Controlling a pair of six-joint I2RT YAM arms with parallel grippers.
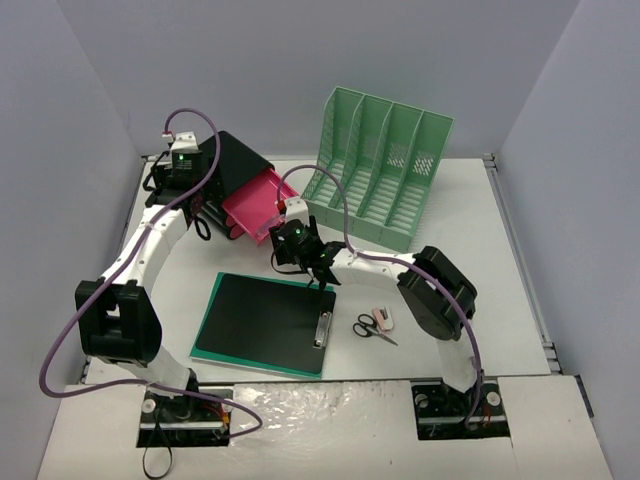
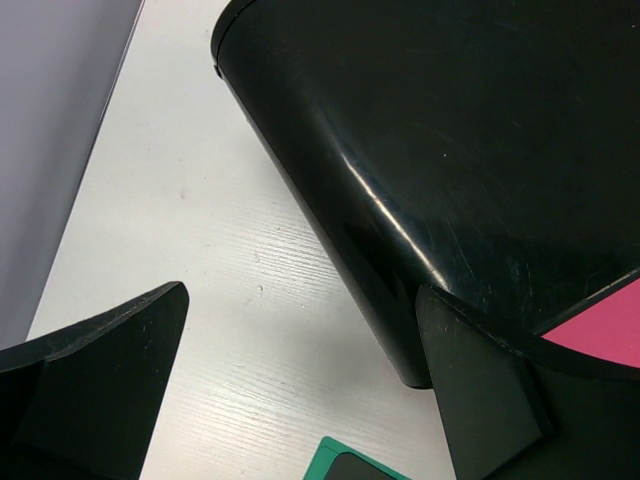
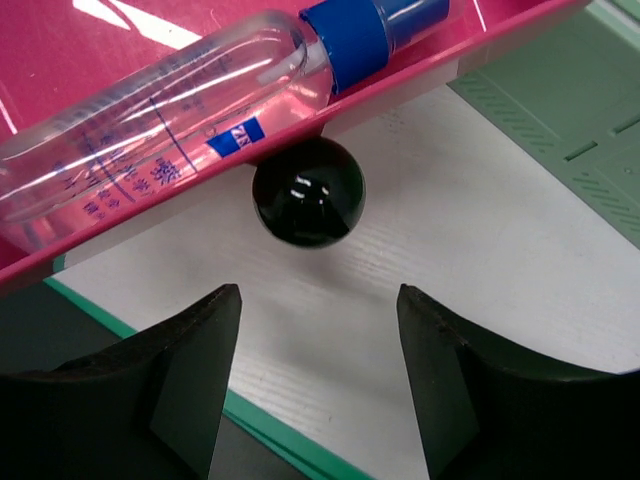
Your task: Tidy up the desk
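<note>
The white desk (image 1: 470, 250) carries a black drawer case (image 1: 238, 160) with a pink drawer (image 1: 255, 200) pulled out toward the front. In the drawer lies a clear bottle with a blue cap (image 3: 190, 95). A round black knob (image 3: 308, 192) sits on the drawer's front. My right gripper (image 3: 318, 295) is open just short of the knob, with only bare desk between its fingers; from above the right gripper (image 1: 318, 272) is by the clipboard's far edge. My left gripper (image 2: 305, 295) is open, its right finger (image 2: 480, 390) against the black case (image 2: 450, 150); from above the left gripper (image 1: 203, 218) is at the case's left side.
A black clipboard with a green rim (image 1: 265, 322) lies at the front centre. Black scissors (image 1: 372, 329) and a small pink eraser (image 1: 383, 318) lie to its right. A mint-green file rack (image 1: 380, 165) stands at the back right. Grey walls close three sides.
</note>
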